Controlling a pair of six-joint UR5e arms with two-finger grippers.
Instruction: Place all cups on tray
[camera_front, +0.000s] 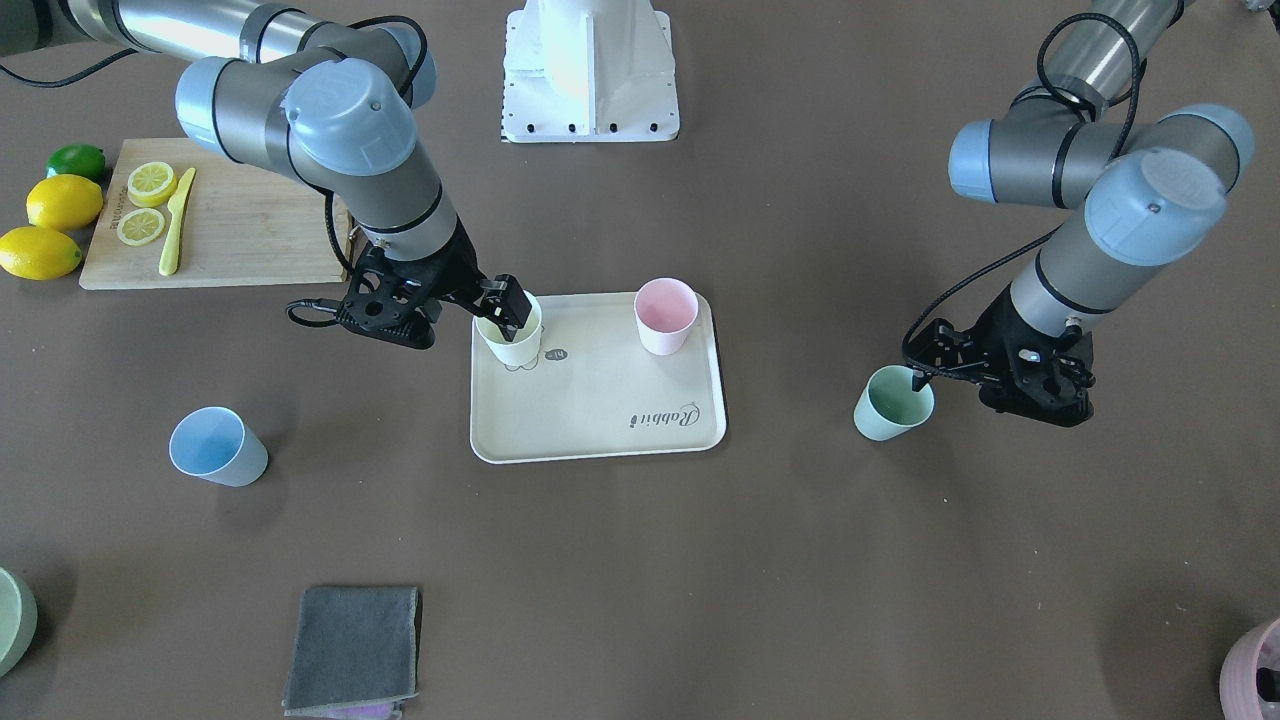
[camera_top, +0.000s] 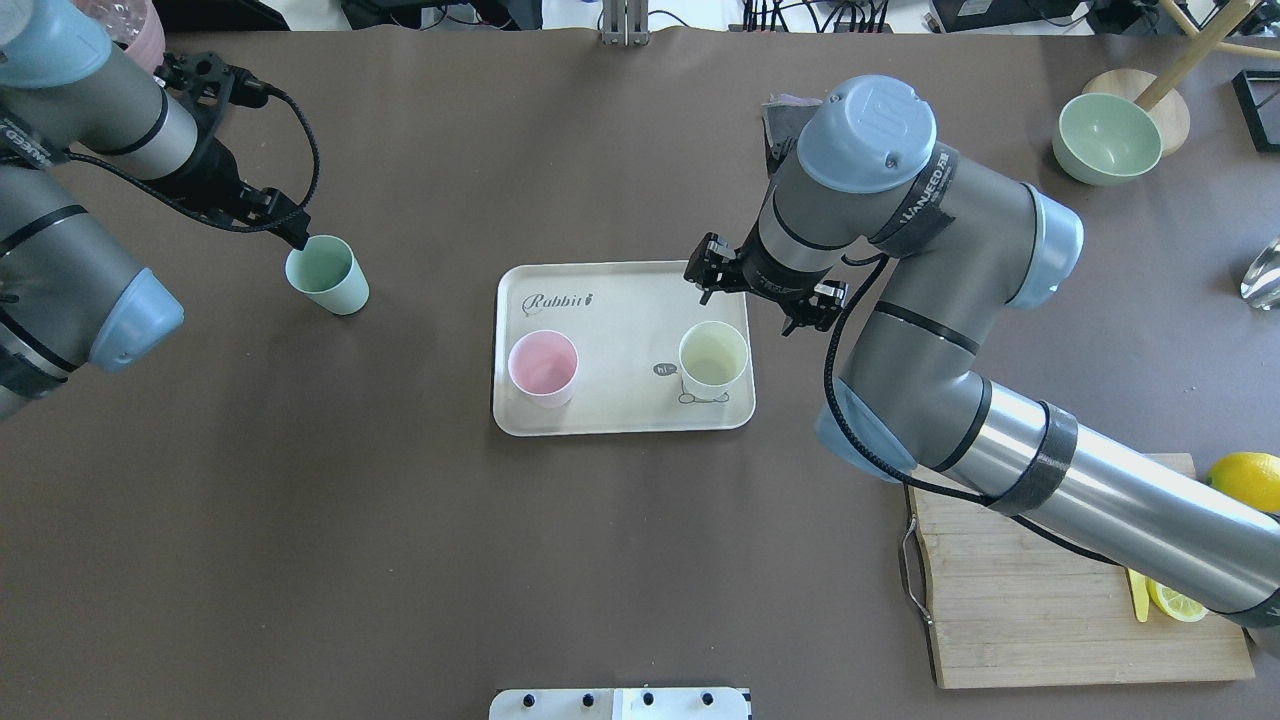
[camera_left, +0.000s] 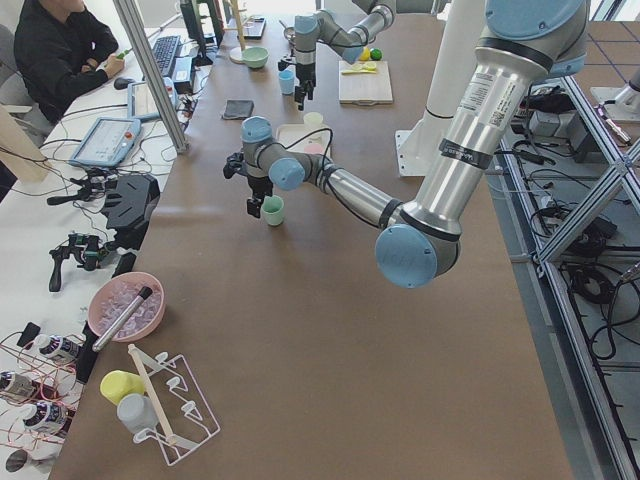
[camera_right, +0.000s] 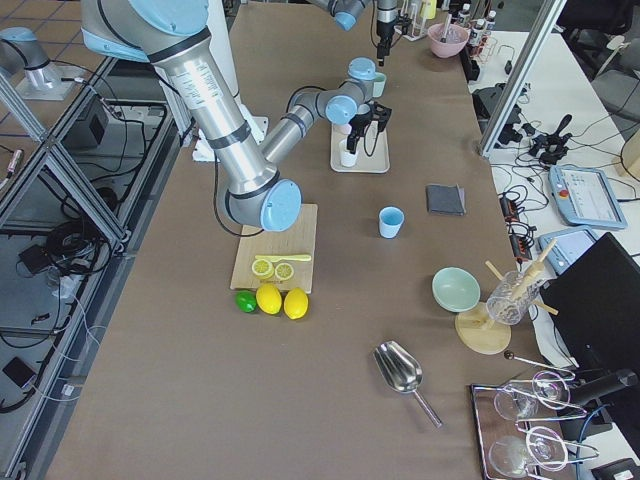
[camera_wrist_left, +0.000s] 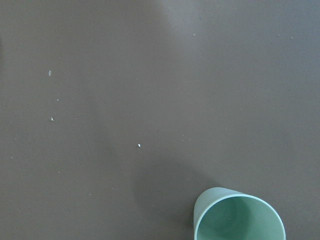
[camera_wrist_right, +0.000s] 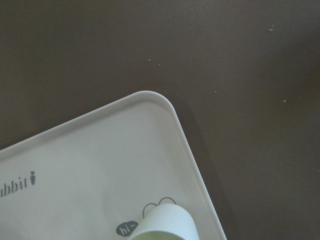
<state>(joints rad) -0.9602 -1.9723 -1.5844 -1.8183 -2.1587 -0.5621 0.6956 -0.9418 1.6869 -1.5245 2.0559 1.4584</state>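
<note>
Overhead exterior view: the tray (camera_top: 620, 320) is seen lying flat near the middle of the surface (camera_top: 400, 560). Two cups are stood upright on it, well apart. The pink cup (camera_top: 543, 367) is placed by the tray's robot-side corner on the left, and the pale yellow cup (camera_top: 713, 360) by the robot-side corner on the right, over the cartoon drawing.

The right jaws, carried by the right arm (camera_top: 900, 250), are held above the yellow cup's rim. A dark finger (camera_front: 512, 306) is seen overlapping that rim from the front, yet the cup's mouth is shown unobstructed from overhead. These jaws are parted wide, and the cup is not gripped.

The mint green cup (camera_top: 325, 275) is stood on the bare surface toward its left end, well apart from the tray. The left jaws of the left arm (camera_top: 120, 120) are held above its rim. Only one finger (camera_top: 298, 238) is made out there, but they are wide open.

The light blue cup (camera_front: 215, 447) is stood alone toward the right end, nearer the operators' edge.

A wooden cutting board (camera_front: 250, 230) with lemon slices (camera_front: 150, 183) and a yellow knife (camera_front: 175, 235) is laid by the right end, whole lemons (camera_front: 63, 202) and a lime (camera_front: 76, 160) beside it. A grey cloth (camera_front: 352, 648) is laid at the operators' edge.
</note>
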